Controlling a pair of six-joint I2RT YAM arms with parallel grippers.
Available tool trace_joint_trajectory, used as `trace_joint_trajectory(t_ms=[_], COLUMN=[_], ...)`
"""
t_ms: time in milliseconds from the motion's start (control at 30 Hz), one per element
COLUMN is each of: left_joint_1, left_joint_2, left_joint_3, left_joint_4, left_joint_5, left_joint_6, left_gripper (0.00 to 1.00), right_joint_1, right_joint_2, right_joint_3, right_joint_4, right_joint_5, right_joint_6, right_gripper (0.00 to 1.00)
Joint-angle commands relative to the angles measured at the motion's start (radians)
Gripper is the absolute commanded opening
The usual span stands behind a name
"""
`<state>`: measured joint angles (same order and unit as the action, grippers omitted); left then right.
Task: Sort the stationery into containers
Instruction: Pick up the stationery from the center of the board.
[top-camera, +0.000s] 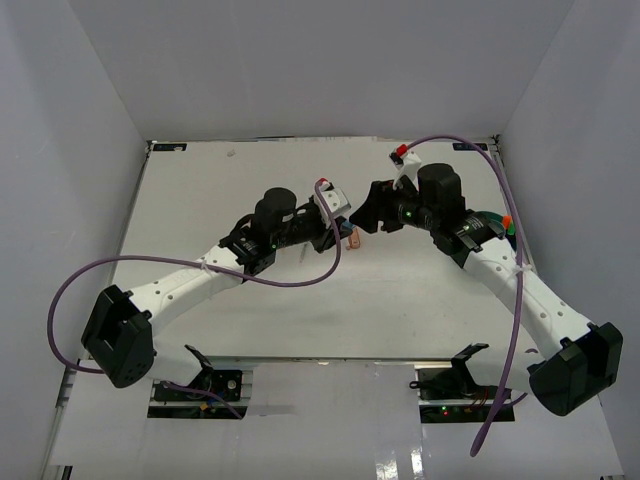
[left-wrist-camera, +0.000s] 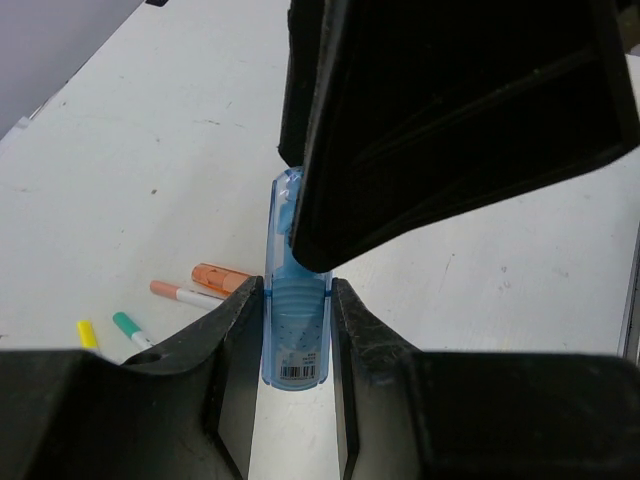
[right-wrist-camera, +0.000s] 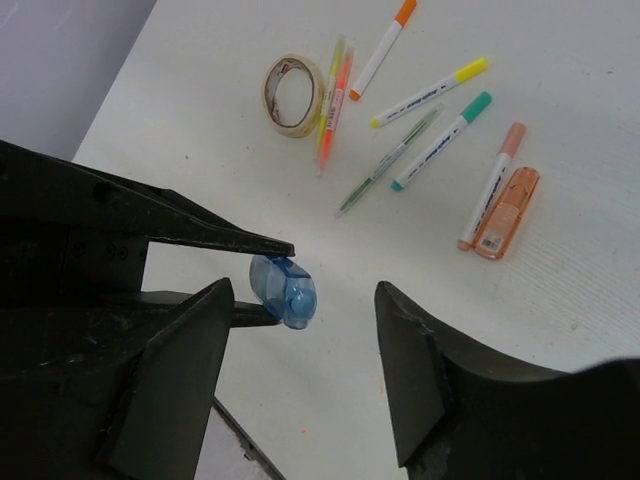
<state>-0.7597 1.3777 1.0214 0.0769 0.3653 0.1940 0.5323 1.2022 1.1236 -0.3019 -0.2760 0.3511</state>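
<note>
The table (top-camera: 400, 300) is lit brightly and evenly from above; soft shadows are thrown beneath the arms (top-camera: 190, 285). Glare is seen on the ledge (top-camera: 400, 450) at 6 o'clock. In the wrist views, the fingers (left-wrist-camera: 230, 350) are rendered dark and blurred.

A white bench (top-camera: 300, 310), faintly marked, is spread beneath the left hand (left-wrist-camera: 295, 290) and the right hand (right-wrist-camera: 305, 290). Pale grey walls (top-camera: 320, 60) are raised beyond the hands and off to both sides.

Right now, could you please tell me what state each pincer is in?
Left pincer: closed on the light blue highlighter.
Right pincer: open, straddling that highlighter, not gripping it.
</note>
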Motion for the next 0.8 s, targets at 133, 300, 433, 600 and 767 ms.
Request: trace_joint_trajectory(t_ms=[133, 300, 433, 600, 767], left_joint_1=[-0.012, -0.013, -0.015, -0.016, -0.017], left_joint_2=[-0.049, -0.051, -0.048, -0.042, -0.035], left_joint_3=[-0.017, -0.017, -0.015, -0.014, -0.018], left_joint_4=[0.047, 0.061, 0.067, 0.067, 0.06], left_joint_5=[0.041, 0.038, 0.041, 0.038, -0.008], left_joint_6=[0.021, 0.025, 0.027, 0.025, 0.009], left_gripper=[0.2, 0.2, 0.2, 0.23, 0.44], right_joint_1=[0.001, 0.003, 0.001, 0.003, 0.001], right_joint_2=[0.014, 0.022, 0.025, 0.019, 0.008], right_joint_3=[0.004, -0.018, -0.021, -0.022, -0.024], right_joint_4=[0.075, 0.098, 0.101, 0.095, 0.075], right_joint_5=[-0.052, -0.081, -0.092, -0.08, -0.046], right_joint_6=[0.017, 0.031, 0.031, 0.026, 0.014], right_gripper=[0.55, 0.51, 0.42, 0.22, 0.08])
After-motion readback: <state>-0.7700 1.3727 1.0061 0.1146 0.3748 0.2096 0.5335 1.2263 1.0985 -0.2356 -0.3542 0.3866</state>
